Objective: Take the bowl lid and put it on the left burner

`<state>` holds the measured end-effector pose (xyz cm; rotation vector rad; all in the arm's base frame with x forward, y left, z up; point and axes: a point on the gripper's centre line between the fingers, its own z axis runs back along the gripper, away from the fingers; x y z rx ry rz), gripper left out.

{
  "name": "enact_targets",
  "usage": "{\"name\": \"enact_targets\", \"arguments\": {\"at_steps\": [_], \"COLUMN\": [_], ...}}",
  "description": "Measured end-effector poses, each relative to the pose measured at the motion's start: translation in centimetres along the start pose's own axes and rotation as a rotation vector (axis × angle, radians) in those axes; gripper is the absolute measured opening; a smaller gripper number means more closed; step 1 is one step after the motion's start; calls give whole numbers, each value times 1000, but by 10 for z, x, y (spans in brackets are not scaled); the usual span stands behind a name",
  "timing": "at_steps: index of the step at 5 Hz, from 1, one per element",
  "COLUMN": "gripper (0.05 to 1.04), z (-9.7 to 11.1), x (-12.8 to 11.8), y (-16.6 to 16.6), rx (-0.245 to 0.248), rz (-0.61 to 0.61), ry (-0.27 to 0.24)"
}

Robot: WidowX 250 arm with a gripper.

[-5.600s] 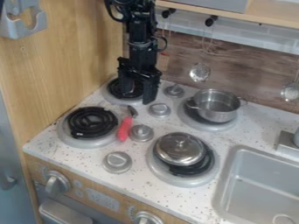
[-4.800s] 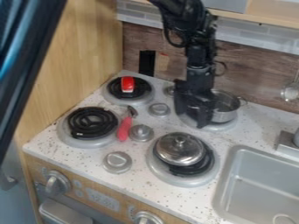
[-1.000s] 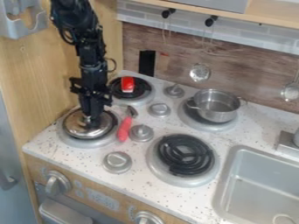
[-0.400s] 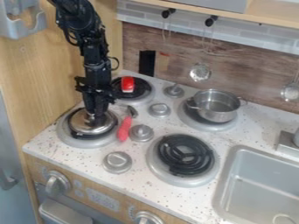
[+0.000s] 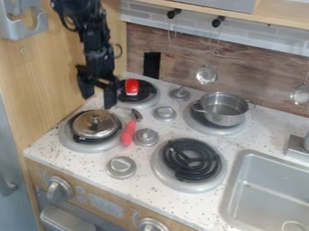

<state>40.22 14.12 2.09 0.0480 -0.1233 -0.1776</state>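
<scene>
Looks placed as asked: bowl lid (image 5: 95, 124) knob-up on the left burner (image 5: 81, 146), just below a black gripper (image 5: 99, 100) with jaws wide and empty, probably to clear the knob.

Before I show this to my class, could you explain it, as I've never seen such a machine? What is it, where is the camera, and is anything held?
The black machine is a robot arm, coming in from the top; its two-fingered tool is open and holds nothing. A fixed camera looks down at a slant on a toy stove. A metal lid rests on the front left burner. Beside it lies a red-handled utensil. A pot sits behind, to the right.
</scene>
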Motion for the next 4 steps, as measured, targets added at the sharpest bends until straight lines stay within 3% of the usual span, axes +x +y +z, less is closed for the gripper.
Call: {"name": "enact_targets", "arguments": {"at_steps": [3,4], "gripper": [998,998], "z": [12,11], "x": [9,7], "y": [-41,-50], "rx": [-29,-39], "rz": [-62,-44], "ry": [-11,18]}}
